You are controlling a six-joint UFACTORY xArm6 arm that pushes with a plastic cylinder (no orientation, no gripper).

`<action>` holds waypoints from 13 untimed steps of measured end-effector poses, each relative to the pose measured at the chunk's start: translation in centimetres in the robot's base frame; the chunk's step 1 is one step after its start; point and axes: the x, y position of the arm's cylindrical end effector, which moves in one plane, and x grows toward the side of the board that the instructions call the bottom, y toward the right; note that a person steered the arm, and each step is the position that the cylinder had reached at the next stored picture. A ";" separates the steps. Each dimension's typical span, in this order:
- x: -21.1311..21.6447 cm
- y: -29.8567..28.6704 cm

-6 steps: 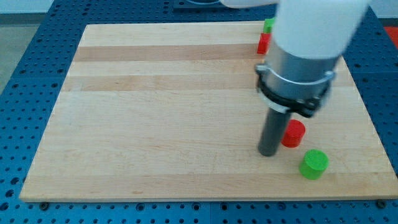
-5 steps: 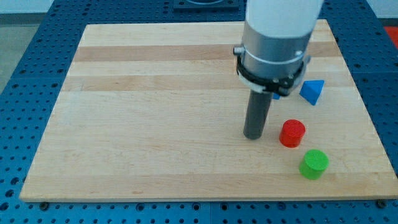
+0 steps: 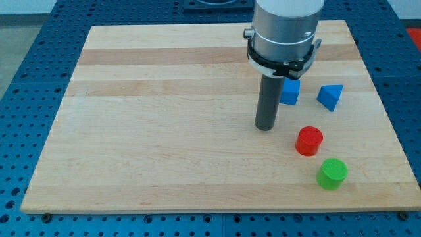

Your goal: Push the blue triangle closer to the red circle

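The blue triangle (image 3: 330, 97) lies at the view's right on the wooden board (image 3: 164, 131). The red circle (image 3: 309, 141) sits below it and a little to the left, a short gap away. My tip (image 3: 265, 127) rests on the board to the left of the red circle and lower left of the blue triangle, touching neither. A blue cube (image 3: 290, 92) stands just to the right of the rod, left of the triangle.
A green cylinder (image 3: 332, 174) sits below and right of the red circle, near the board's bottom edge. The arm's wide grey body (image 3: 284, 33) covers the board's top right part. Blue perforated table surrounds the board.
My tip has moved up and to the left, away from the red circle. The arm's body has shifted left, uncovering the blue triangle and blue cube.
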 end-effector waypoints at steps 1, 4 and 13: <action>-0.8 0.7; -1.4 7.8; -8.4 12.5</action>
